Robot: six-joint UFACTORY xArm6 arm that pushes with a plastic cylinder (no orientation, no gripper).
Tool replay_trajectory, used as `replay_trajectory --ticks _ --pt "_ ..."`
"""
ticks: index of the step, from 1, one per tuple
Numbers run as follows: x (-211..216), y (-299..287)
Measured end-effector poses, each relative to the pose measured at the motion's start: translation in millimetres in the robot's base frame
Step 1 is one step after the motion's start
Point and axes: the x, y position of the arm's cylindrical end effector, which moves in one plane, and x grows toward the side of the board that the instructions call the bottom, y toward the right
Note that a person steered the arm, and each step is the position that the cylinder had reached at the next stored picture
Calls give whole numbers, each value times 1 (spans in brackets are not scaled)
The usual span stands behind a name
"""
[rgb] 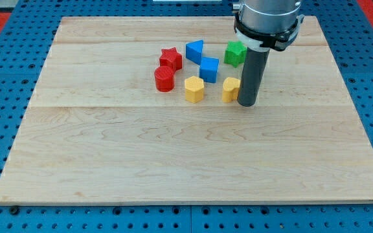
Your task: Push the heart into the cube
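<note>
The yellow heart (230,88) lies right of the board's centre, near the view's top. My tip (247,103) stands against the heart's right side, touching it or nearly so. The blue cube (208,68) sits up and left of the heart, a short gap between them. The rod hides part of the heart's right edge.
A yellow hexagon (193,89) lies left of the heart. A blue triangle-like block (195,50), a red star (170,58) and a red cylinder (164,79) lie further left. A green star (236,52) sits behind the rod. The wooden board (186,155) rests on a blue pegboard.
</note>
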Motion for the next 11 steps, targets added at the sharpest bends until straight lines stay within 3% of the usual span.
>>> replay_trajectory --ticks 6,9,11 --pt "-13 -41" --pt "-65 -42" --pt "-67 -53"
